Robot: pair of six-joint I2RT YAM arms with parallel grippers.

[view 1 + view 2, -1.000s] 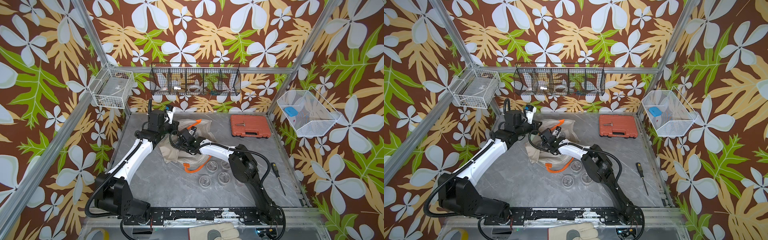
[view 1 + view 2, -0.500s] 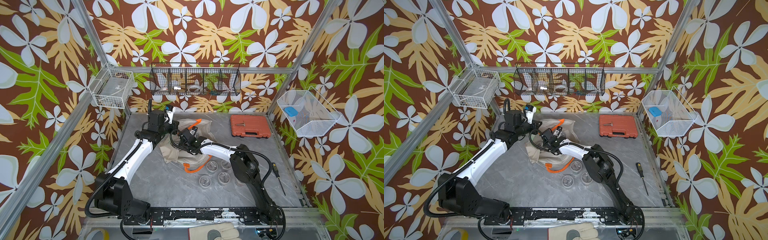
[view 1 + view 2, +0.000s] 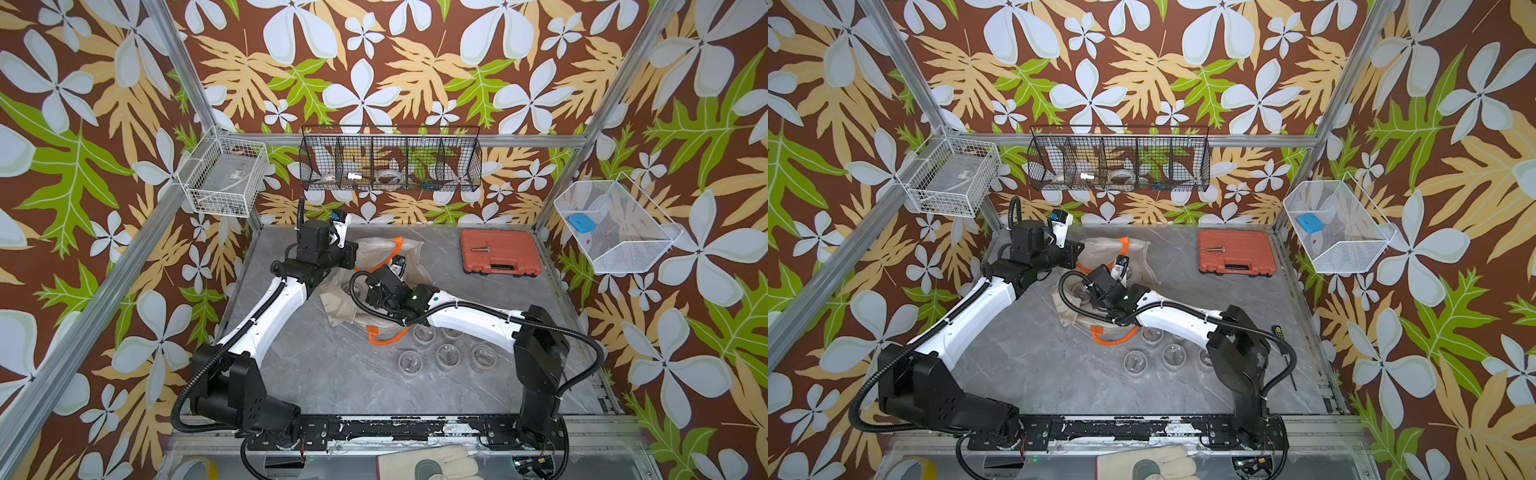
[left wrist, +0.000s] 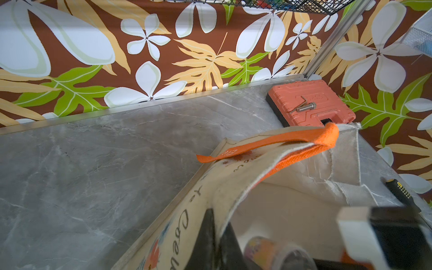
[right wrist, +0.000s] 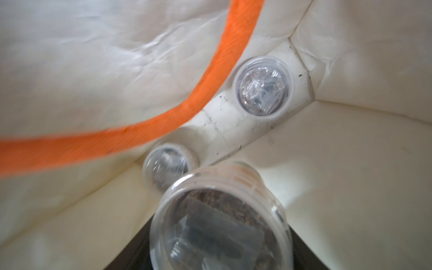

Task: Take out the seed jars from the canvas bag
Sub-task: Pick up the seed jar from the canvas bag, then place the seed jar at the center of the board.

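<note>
Seed jar in right pincer, inside bag

Stock on view: seed jar, clear-lidded, eight countable: five standing on the table, three inside the bag in the right wrist view; canvas bag, one, with two orange handles; tool case, orange-red, one, bearing one metal pin; screwdriver, one; wall baskets, three — two white wire, one black mesh of five compartments, small contents too fine to count; tape roll, one beyond the front rail; work glove, one; robot arms, two.
</note>
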